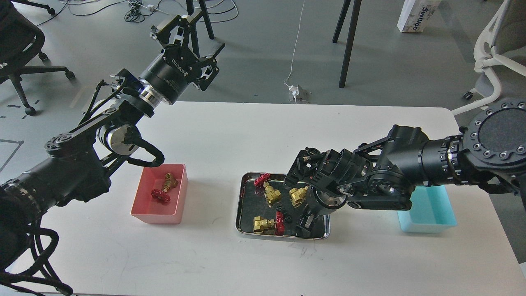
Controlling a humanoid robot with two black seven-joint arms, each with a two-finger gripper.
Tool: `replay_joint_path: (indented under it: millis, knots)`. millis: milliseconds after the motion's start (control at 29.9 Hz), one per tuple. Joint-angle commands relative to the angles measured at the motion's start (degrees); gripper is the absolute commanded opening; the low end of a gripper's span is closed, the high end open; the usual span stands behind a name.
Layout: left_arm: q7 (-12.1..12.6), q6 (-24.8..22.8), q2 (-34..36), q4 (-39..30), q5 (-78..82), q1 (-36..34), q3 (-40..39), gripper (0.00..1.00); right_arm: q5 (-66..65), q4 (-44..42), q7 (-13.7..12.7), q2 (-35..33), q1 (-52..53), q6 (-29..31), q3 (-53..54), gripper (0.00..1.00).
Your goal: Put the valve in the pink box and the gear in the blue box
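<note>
One valve (164,187) lies in the pink box (158,214) at the left. Three more valves (269,193) (298,195) (267,224) lie in the shiny steel tray (242,205) at the middle. Tiny black gears (287,218) lie among them on the tray floor. The blue box (431,225) stands at the right, partly hidden behind my right arm. My right gripper (306,224) points down into the tray's right front corner, close to the floor; it is dark and I cannot tell how its fingers stand. My left gripper (190,35) is open and empty, raised over the table's far left edge.
The white table's far edge (287,105) gives onto a grey floor with cables, a stand's legs (347,41), a black chair (20,49) at the left and a white chair (493,53) at the right.
</note>
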Motion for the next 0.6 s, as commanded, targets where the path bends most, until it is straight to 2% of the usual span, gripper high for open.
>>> replay_joint_path:
  millis: [0,568]
  knots:
    - [0.0,0.0,-0.01,0.27,-0.01,0.15,0.0,0.78,0.0,-0.22,-0.01,0.0,-0.76,-0.09,-0.16,0.54]
    - [0.0,0.0,-0.1,0.36,-0.01,0.5,0.26,0.79,0.18,-1.45,-0.01,0.0,-1.72,-0.35,0.1,0.47]
